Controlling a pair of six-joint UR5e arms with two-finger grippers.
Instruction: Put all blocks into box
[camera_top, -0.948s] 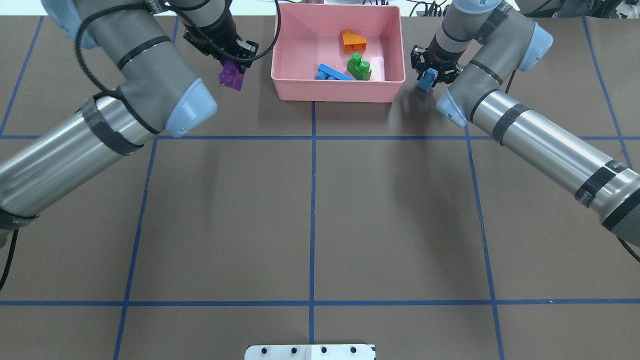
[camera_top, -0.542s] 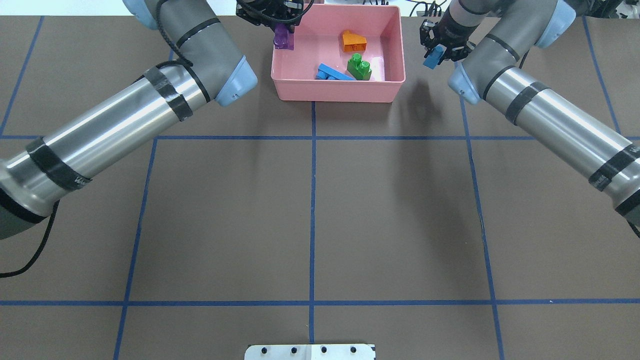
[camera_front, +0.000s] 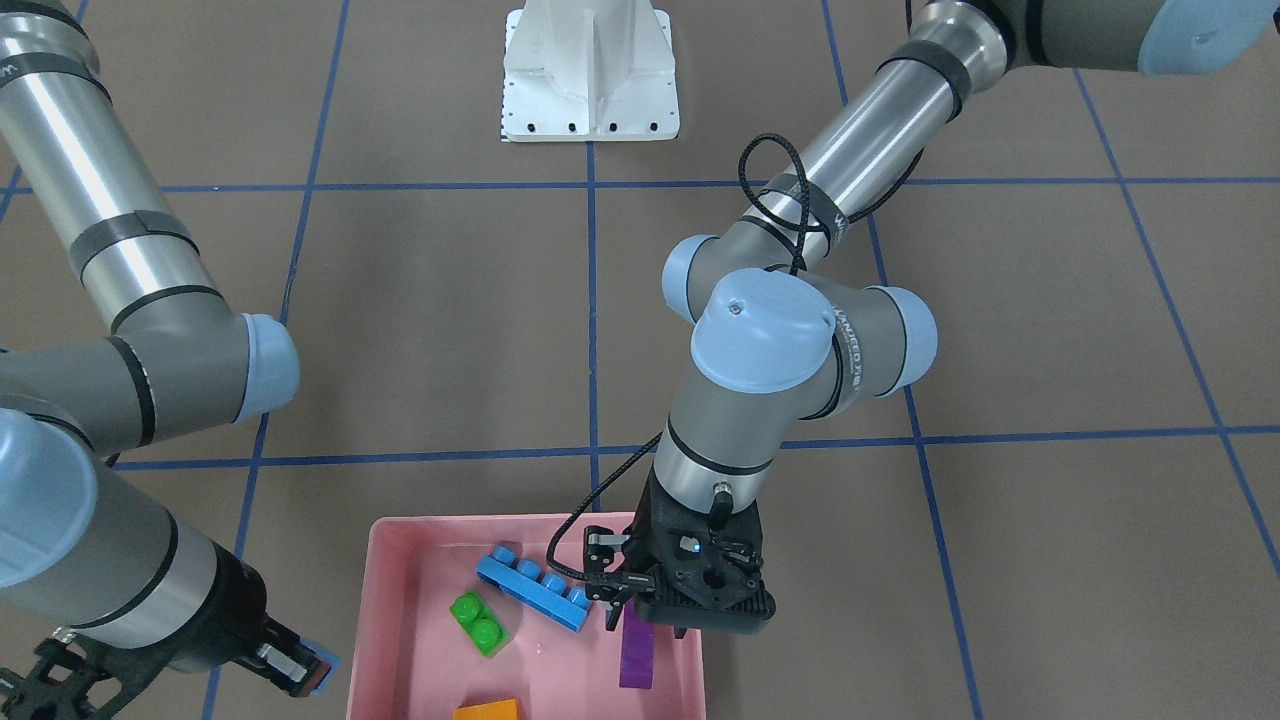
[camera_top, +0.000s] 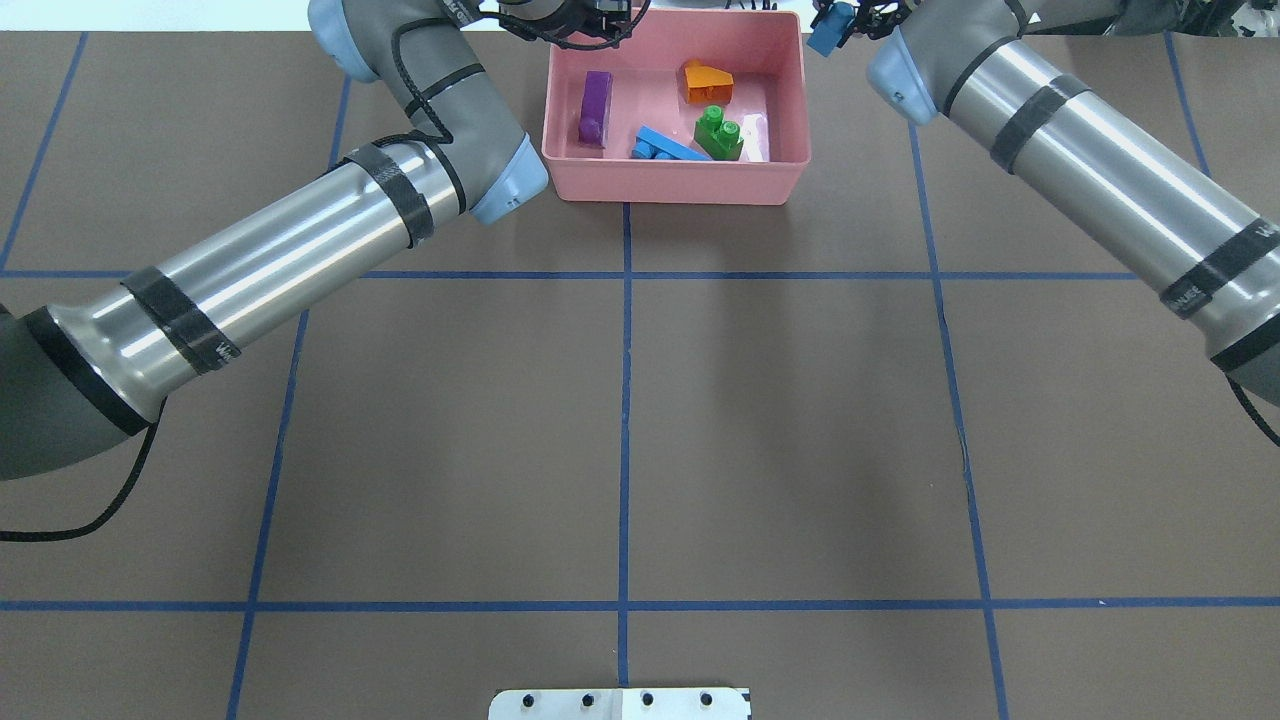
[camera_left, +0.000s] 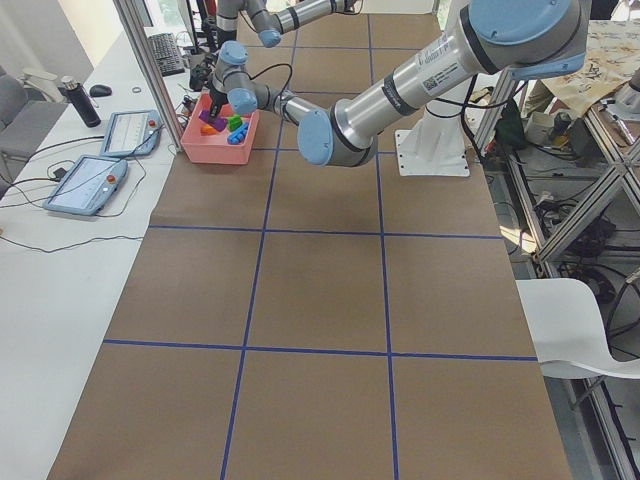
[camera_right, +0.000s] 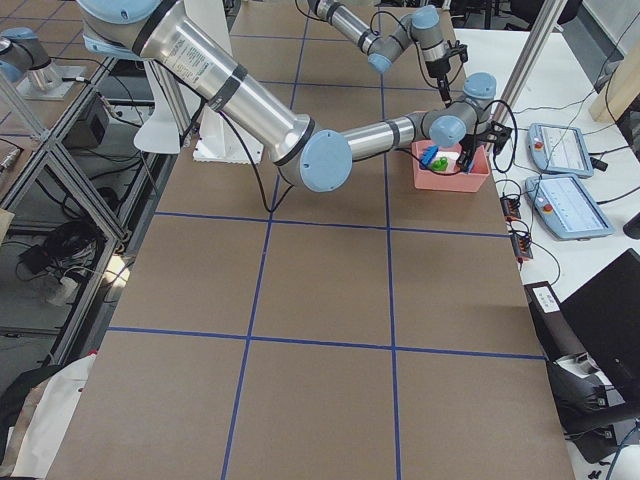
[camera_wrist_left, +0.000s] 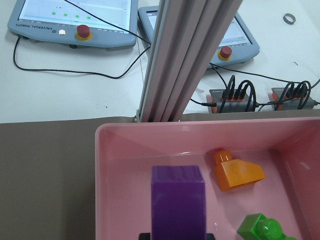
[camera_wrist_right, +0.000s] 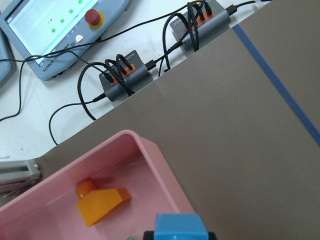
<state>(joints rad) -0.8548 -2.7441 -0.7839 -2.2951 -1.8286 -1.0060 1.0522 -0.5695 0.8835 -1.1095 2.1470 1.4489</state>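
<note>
Releasing purple brick (camera_front: 636, 655) from left gripper (camera_front: 645, 612) into box (camera_top: 680, 185); pinching tiny blue brick (camera_top: 826, 32) in right gripper (camera_top: 836, 20) just outside its rim; lying inside: orange brick (camera_top: 706, 82), green brick (camera_top: 719, 134), long blue brick (camera_top: 668, 146). Showing tape lettering (camera_top: 220, 350) too small for reading.

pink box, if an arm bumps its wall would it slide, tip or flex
Probably slides rather than tips: the pink box is low and wide and sits flat on the table. Its glossy walls look rigid, so little flex is likely. It seems light plastic, so a small nudge may shift it and jostle the loose green block inside.
</note>
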